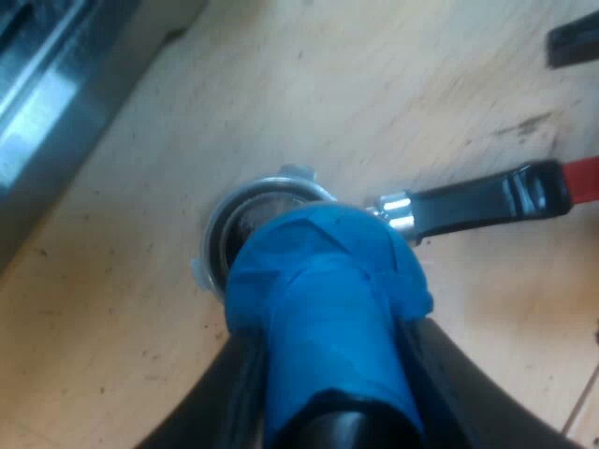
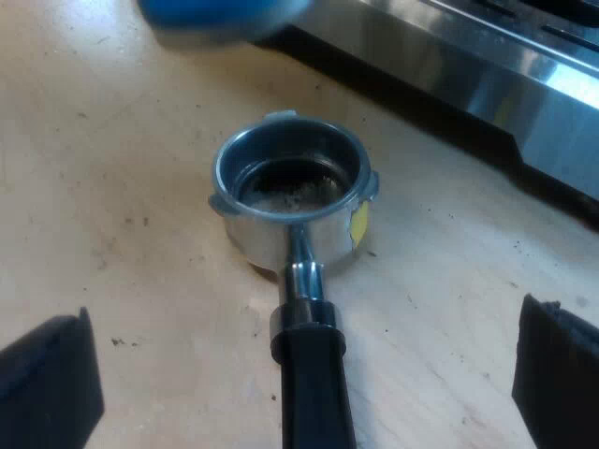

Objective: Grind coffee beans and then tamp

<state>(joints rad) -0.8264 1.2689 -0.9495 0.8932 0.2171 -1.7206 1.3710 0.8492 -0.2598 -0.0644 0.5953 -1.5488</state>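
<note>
The metal holder (image 2: 292, 201) lies on the wooden table, with a thin layer of dark grounds in its basket. Its dark handle (image 1: 487, 199) ends in red (image 1: 582, 178). My left gripper (image 1: 328, 360) is shut on the blue tamper (image 1: 323, 299), which hangs just above the holder's basket (image 1: 245, 217) and covers most of it. The tamper's blue edge (image 2: 220, 17) also shows above the far side of the basket. My right gripper (image 2: 299, 383) is open, with its fingers (image 2: 47, 388) wide apart on either side of the handle (image 2: 314, 383) and not touching it.
The espresso machine's metal base (image 2: 487, 65) stands close behind the holder, and its edge (image 1: 56, 94) runs along the table. A black piece (image 1: 573, 42) lies beyond the handle's red end; I cannot tell what it is. Bare wooden table (image 2: 122, 187) surrounds the holder.
</note>
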